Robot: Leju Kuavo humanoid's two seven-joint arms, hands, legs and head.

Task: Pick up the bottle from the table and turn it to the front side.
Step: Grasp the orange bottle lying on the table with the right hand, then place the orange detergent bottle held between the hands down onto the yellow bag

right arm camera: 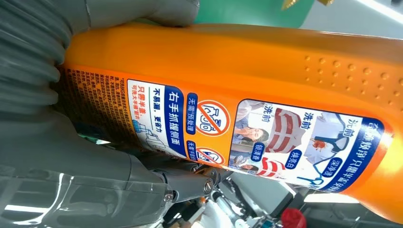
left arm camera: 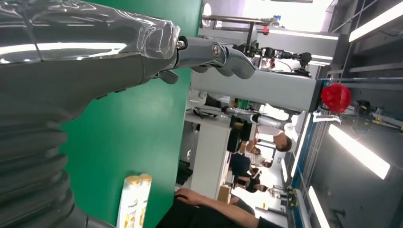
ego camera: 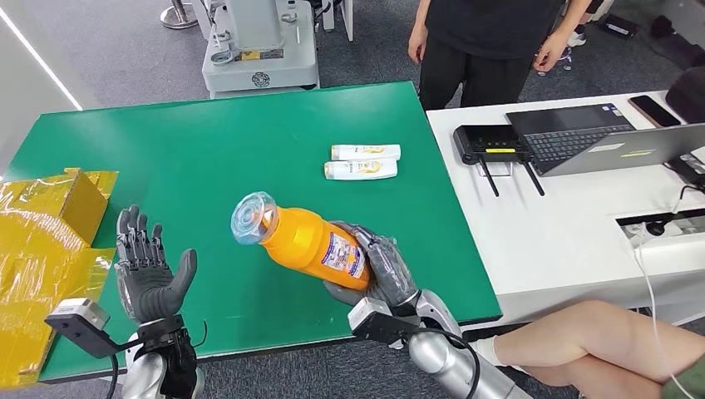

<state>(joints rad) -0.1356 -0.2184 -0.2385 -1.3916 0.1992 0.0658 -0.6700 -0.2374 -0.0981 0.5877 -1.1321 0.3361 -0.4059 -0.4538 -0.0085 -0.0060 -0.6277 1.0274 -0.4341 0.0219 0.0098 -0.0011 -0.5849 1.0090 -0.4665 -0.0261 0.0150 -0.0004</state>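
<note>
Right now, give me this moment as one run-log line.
right hand: grips orange bottle, lifted, tilted, cap toward left | left hand: open, palm up | green table: two small tubes

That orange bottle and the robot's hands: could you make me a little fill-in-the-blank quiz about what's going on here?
1. The orange bottle is held by the robot's ____ hand.
2. The left hand is open and holds ____.
3. The table top is coloured ____.
4. Farther back on the table lie ____ small white tubes.

Missing words: right; nothing; green; two
</note>
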